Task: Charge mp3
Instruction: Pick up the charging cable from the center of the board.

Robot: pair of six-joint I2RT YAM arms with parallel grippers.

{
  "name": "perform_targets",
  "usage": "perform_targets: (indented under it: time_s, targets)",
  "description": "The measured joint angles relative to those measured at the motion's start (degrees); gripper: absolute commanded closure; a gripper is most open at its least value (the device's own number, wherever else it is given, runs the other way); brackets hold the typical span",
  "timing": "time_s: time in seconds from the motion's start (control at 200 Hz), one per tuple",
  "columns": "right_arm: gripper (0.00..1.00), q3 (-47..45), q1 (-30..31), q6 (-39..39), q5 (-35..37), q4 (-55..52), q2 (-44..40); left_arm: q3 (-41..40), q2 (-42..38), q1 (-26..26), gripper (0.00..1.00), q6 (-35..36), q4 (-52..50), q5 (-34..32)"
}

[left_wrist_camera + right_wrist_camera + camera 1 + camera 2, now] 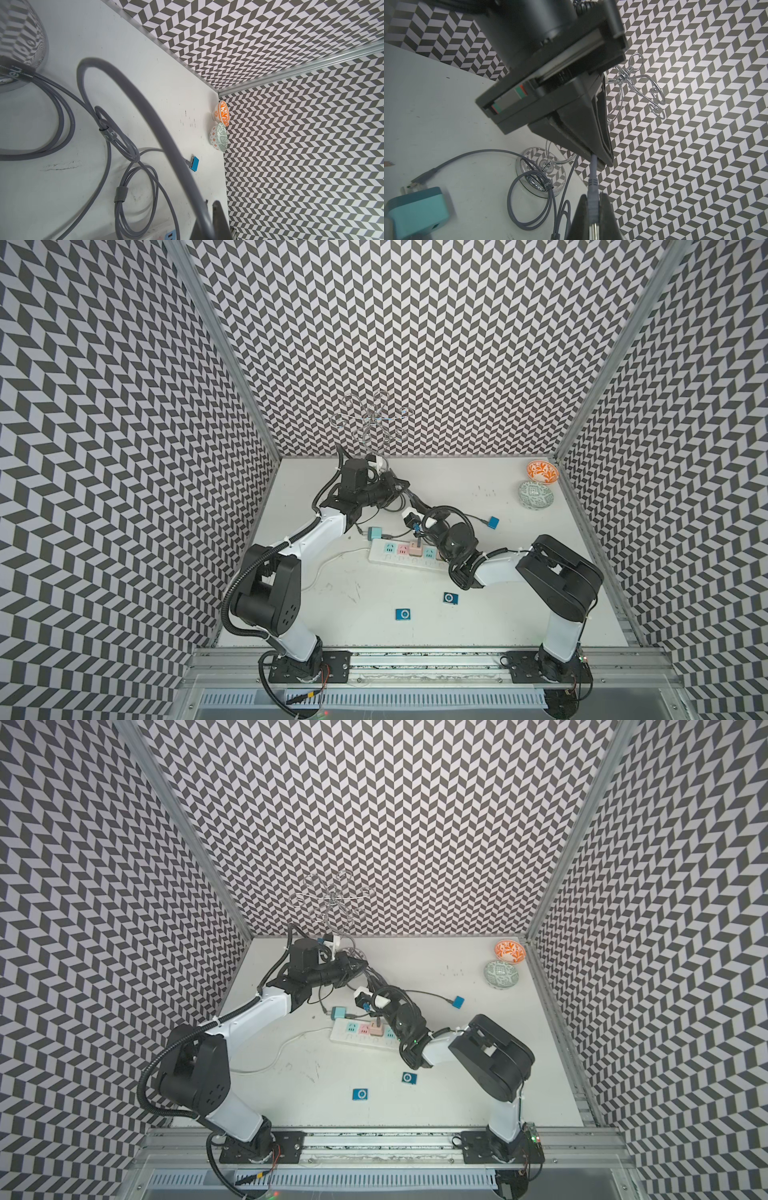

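LAB TEST CELL, FROM OVERHEAD: I work inside a booth whose three walls (415, 344) are papered in a black-and-white chevron pattern and joined by bare aluminium posts (223, 348). My left arm (316, 531) and right arm (498, 570) are bolted to a metal rail (424, 659) along the front edge of a scuffed white tabletop (374, 639), with loose wiring showing at their bases.

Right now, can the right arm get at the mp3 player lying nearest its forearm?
Probably not yet: nothing blocks the mp3 player, but the right claw is shut on the grey cable, so it would need to let go first.
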Motion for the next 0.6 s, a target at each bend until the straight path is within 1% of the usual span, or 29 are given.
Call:
perform_targets:
  time_s: [0.08,0.115,0.351,0.471,0.596]
  targets:
    - [1.0,0.0,0.0,2.1,-0.2,-1.5,-0.6,0.0,0.2,0.0,0.62,-0.3,1.0,0.8]
    - [1.0,0.0,0.0,3.5,-0.7,-2.8,-1.3,0.0,0.3,0.1,0.57,-0.3,1.7,1.1]
    - [1.0,0.7,-2.5,13.9,-7.9,-13.2,-8.6,0.0,0.3,0.1,0.38,1.0,7.5,2.3]
    - [1.0,3.0,-4.8,18.5,-12.3,-19.5,-10.6,-0.2,-0.6,0.1,0.32,4.9,9.2,1.0]
    - [1.0,5.1,-7.4,22.7,-16.2,-25.4,-12.1,-0.4,-3.0,0.1,0.31,9.6,10.4,-0.7]
